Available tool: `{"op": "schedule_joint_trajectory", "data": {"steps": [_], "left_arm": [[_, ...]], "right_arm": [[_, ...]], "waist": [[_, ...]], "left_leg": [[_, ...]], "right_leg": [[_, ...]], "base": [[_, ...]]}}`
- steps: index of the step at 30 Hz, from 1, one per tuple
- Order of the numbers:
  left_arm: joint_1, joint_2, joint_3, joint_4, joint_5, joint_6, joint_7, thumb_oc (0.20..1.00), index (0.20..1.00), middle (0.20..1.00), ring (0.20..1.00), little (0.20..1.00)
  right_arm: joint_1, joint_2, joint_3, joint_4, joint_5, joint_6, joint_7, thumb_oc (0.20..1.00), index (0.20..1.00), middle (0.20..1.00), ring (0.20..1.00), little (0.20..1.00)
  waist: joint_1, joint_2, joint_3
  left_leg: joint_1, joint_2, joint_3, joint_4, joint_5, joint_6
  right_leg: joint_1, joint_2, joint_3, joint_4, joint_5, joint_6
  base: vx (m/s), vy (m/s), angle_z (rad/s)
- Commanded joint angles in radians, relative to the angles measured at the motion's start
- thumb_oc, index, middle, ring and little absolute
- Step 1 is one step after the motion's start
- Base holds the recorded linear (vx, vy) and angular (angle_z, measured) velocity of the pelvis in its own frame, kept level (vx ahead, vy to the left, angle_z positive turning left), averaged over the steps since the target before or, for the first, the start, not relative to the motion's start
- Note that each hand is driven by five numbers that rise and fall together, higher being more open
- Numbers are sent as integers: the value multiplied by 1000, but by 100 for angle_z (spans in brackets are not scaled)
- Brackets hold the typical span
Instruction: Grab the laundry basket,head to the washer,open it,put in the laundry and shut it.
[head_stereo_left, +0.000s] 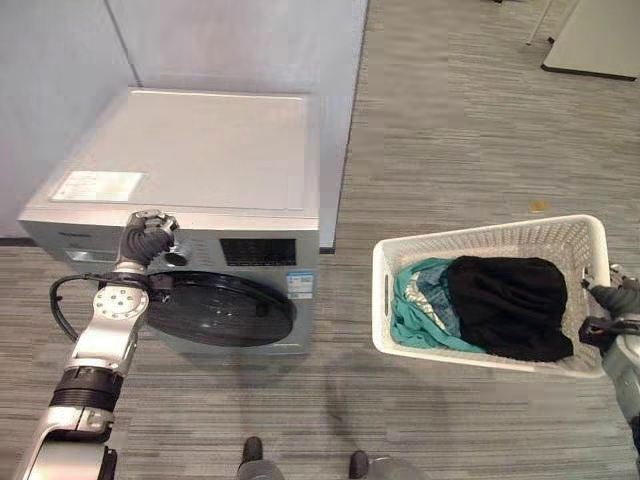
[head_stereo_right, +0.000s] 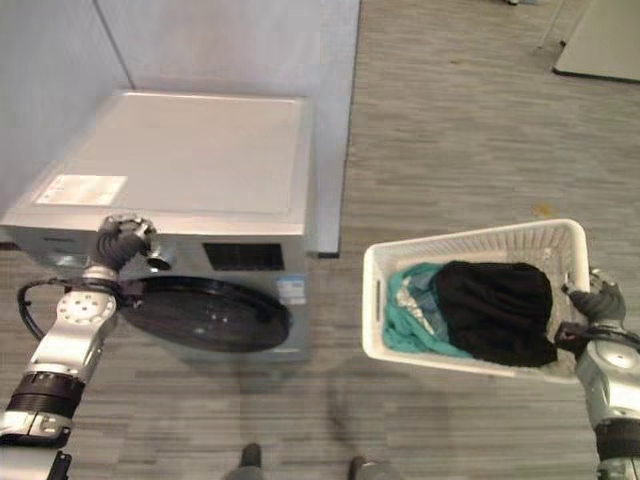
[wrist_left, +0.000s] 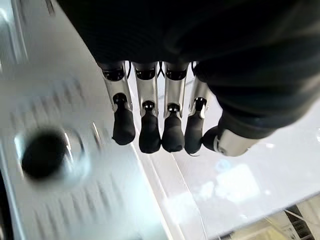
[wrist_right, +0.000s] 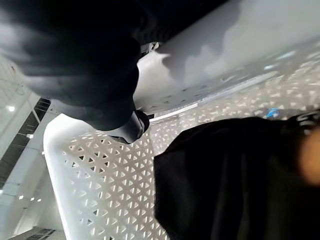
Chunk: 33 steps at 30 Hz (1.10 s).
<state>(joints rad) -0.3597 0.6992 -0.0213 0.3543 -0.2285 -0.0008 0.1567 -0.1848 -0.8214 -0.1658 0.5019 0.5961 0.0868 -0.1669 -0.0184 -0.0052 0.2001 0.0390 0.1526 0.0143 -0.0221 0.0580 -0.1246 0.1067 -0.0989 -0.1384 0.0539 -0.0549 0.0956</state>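
A: Step in hand is judged to be carrying the basket. The left hand (head_stereo_left: 150, 238) is placed at the control panel, just above the round dark door (head_stereo_left: 220, 308), beside a knob (wrist_left: 45, 154). Fingers are curled, nothing is gripped.

B: Door state?

A: It looks swung partly out from the front, though that can't be settled from above. No handle can be made out. The door edge should be hooked from the side nearest the hand and pulled along the hinge arc, not straight out. The knob should be left untouched.

B: Basket?

A: The white basket (head_stereo_left: 500, 245) is held off the floor at the robot's right, well apart from the washer. Its right-hand rim is gripped by the right hand (head_stereo_right: 590, 300), thumb over the edge.

B: Contents?

A: A black garment (head_stereo_left: 510, 305) is piled on the side nearer the hand, teal cloth (head_stereo_left: 415, 310) on the washer side. The basket should be kept level while the door is worked; the load sits low, so spilling is judged unlikely.
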Motion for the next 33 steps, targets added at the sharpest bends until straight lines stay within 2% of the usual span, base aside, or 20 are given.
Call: {"op": "schedule_joint_trajectory", "data": {"steps": [1, 5, 7, 8, 9, 11, 12, 15, 16, 17, 18, 20, 23, 27, 33], "left_arm": [[-14, 44, -2, -16, -16, -62, 37, 200, 200, 200, 200, 200], [3, 51, 4, -10, -23, -66, 42, 200, 200, 200, 200, 200], [19, 48, 8, 2, -32, -66, 44, 200, 200, 200, 200, 200], [19, 47, 10, 2, -32, -66, 44, 200, 200, 200, 200, 200], [29, 45, 15, 3, -33, -64, 43, 200, 200, 200, 200, 200], [33, 45, 17, 4, -34, -64, 42, 200, 200, 200, 200, 200], [38, 50, 13, 10, -39, -63, 42, 200, 200, 200, 200, 200], [45, 47, 21, 11, -41, -65, 41, 200, 200, 200, 200, 200], [55, 50, 12, 11, -55, -69, 41, 200, 200, 200, 200, 200], [59, 48, 9, 12, -57, -71, 41, 200, 200, 200, 200, 200], [60, 45, 12, 12, -57, -71, 41, 200, 200, 200, 200, 200], [45, 35, -18, 23, -65, -77, 39, 200, 200, 200, 200, 200], [40, 27, -40, 35, -75, -78, 39, 200, 200, 200, 200, 200], [53, 24, -36, 47, -91, -78, 37, 200, 200, 200, 200, 200], [123, 20, 3, 14, -120, -81, 52, 200, 200, 200, 200, 200]], "right_arm": [[-313, -140, 17, 20, 124, -148, -8, 200, 200, 200, 200, 200], [-429, -209, 68, 91, 127, -145, -18, 200, 200, 200, 200, 200], [-512, -281, 89, 147, 130, -143, -25, 200, 200, 200, 200, 200], [-520, -283, 95, 151, 131, -144, -24, 200, 200, 200, 200, 200], [-572, -332, 110, 181, 130, -141, -29, 200, 200, 200, 200, 200], [-595, -357, 121, 194, 127, -140, -27, 200, 200, 200, 200, 200], [-657, -397, 156, 218, 128, -135, -20, 200, 200, 200, 200, 200], [-726, -416, 212, 248, 129, -134, -14, 200, 200, 200, 200, 200], [-885, -439, 329, 305, 132, -128, -1, 200, 200, 200, 200, 200], [-960, -441, 386, 329, 133, -126, 3, 200, 200, 200, 200, 200], [-972, -440, 397, 333, 133, -126, 4, 200, 200, 200, 200, 200], [-1207, -419, 571, 435, 147, -125, 18, 200, 200, 200, 200, 200], [-1375, -353, 668, 527, 163, -118, 22, 200, 200, 200, 200, 200], [-1445, -296, 697, 561, 179, -123, 16, 200, 200, 200, 200, 200], [-1433, -160, 589, 592, 291, -144, -12, 200, 200, 200, 200, 200]], "waist": [[44, -19, -128], [50, -22, -135], [50, -26, -141], [48, -24, -140], [43, -25, -142], [41, -25, -142], [40, -30, -144], [35, -25, -144], [40, -36, -147], [40, -38, -148], [38, -35, -147], [41, -45, -145], [58, -62, -151], [75, -68, -156], [137, -77, -161]], "left_leg": [[37, 50, 21, -33, -15, 3], [59, 47, 53, -55, -18, 4], [65, 51, 61, -56, -18, 0], [65, 51, 61, -56, -18, 1], [65, 54, 59, -55, -17, -1], [66, 55, 58, -55, -16, -2], [67, 61, 57, -54, -14, -4], [75, 64, 58, -56, -21, -7], [77, 73, 64, -56, -15, -12], [76, 76, 63, -55, -12, -13], [77, 76, 63, -55, -13, -13], [65, 84, 56, -43, -9, -16], [57, 87, 43, -33, -18, -16], [57, 84, 43, -31, -31, -12], [61, 52, 40, -20, -73, 14]], "right_leg": [[-38, -85, 56, 55, -38, 50], [-35, -100, 54, 34, -20, 63], [-30, -107, 44, 22, -13, 70], [-29, -107, 44, 21, -13, 70], [-25, -104, 42, 20, -14, 71], [-24, -102, 40, 22, -16, 69], [-24, -97, 41, 26, -20, 68], [-21, -96, 41, 28, -28, 68], [-24, -91, 40, 28, -29, 68], [-24, -87, 39, 30, -31, 66], [-23, -87, 38, 31, -32, 67], [-20, -81, 29, 35, -36, 64], [-6, -80, 11, 25, -32, 68], [-3, -88, 2, 13, -20, 76], [-12, -126, -12, 20, 23, 105]], "base": [[7, 71, -25], [27, 27, -24], [35, -24, -13], [36, -52, -8], [27, -46, -3], [23, -47, 1], [9, -33, 2], [30, -43, -3], [58, -62, -4], [30, -62, -7], [32, -32, -5], [44, -36, -6], [106, 2, 6], [87, 39, 5], [103, 115, -6]]}}
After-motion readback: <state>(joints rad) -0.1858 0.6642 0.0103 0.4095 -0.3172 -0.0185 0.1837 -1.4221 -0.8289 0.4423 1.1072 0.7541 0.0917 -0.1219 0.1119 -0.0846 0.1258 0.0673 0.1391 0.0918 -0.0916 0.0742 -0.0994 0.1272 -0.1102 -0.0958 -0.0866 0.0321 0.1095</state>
